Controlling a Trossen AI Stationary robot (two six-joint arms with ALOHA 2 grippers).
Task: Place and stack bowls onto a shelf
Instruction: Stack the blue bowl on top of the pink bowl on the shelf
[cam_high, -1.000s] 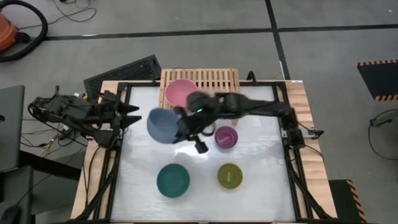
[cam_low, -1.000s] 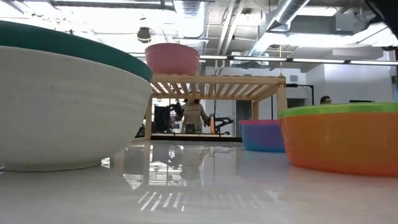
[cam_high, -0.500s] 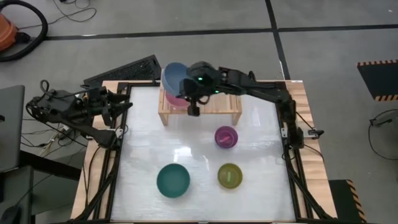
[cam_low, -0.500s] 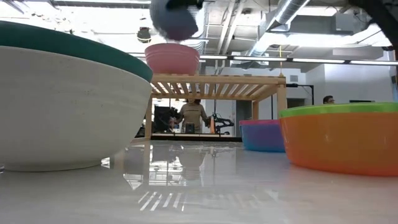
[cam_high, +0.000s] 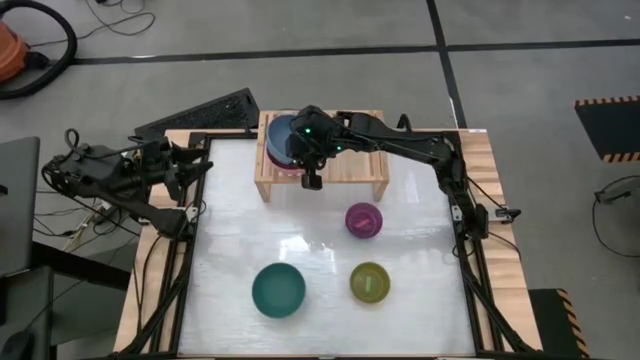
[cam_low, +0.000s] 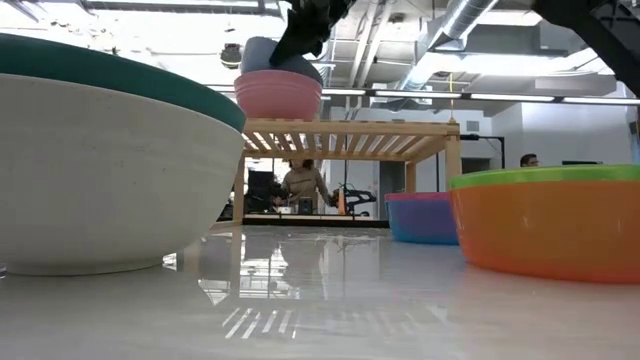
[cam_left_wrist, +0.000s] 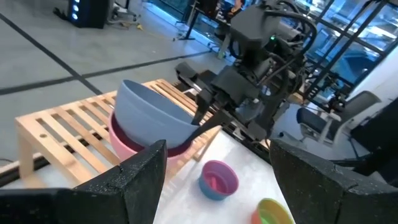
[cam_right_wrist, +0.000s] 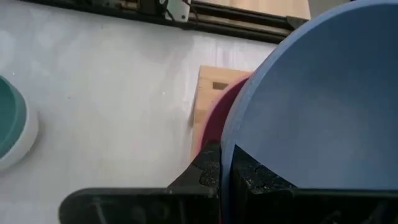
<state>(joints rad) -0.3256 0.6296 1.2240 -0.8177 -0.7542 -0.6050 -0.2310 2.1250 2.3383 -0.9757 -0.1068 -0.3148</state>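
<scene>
Blue-grey bowl sits tilted in the pink bowl on the shelf; the left wrist view shows that tilt. The right gripper pinches its rim, arm stretched across the shelf. The left gripper, fingers spread, waits off the table's left edge.

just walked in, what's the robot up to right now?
The right gripper is pinching the rim of the blue-grey bowl and setting it, tilted, into the pink bowl that sits on the wooden shelf. The left gripper waits at the table's left edge. On the table are a teal bowl, an olive-green bowl and a purple bowl.
</scene>
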